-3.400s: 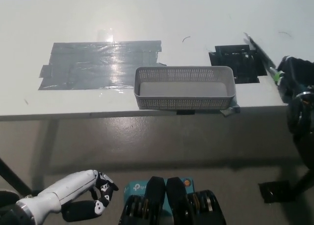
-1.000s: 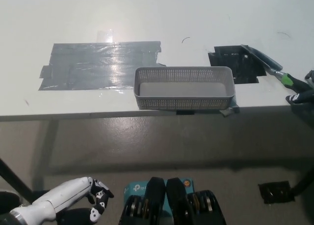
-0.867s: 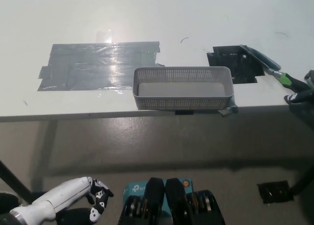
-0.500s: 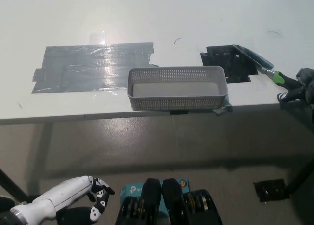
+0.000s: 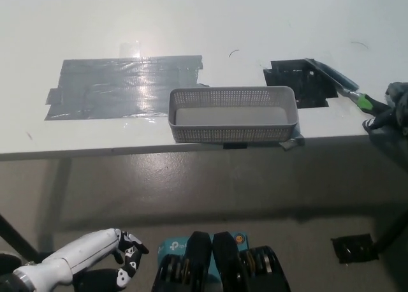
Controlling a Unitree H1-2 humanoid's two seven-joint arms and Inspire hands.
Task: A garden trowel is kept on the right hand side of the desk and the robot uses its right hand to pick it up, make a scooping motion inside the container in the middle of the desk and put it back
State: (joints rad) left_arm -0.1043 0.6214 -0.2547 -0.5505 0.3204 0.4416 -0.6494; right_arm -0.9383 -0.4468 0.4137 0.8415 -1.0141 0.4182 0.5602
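Note:
The garden trowel lies at the desk's right, its grey blade on a black tape patch and its green handle pointing toward the right edge. My black right hand is at the handle's end, cut off by the picture's right edge; its grip is hidden. The grey mesh container stands at the desk's front edge in the middle, to the left of the trowel, with nothing in it. My white left hand rests low at the lower left, below the desk, loosely curled and holding nothing.
A large patch of grey tape covers the desk left of the container. The white desk stretches back behind it. A black table leg slants at the lower left, and a small black plate lies on the floor at lower right.
Since 3.4 s ago the trowel has come down from my raised right hand onto the black tape patch. Over the last second only the camera has shifted; trowel and hands keep their places.

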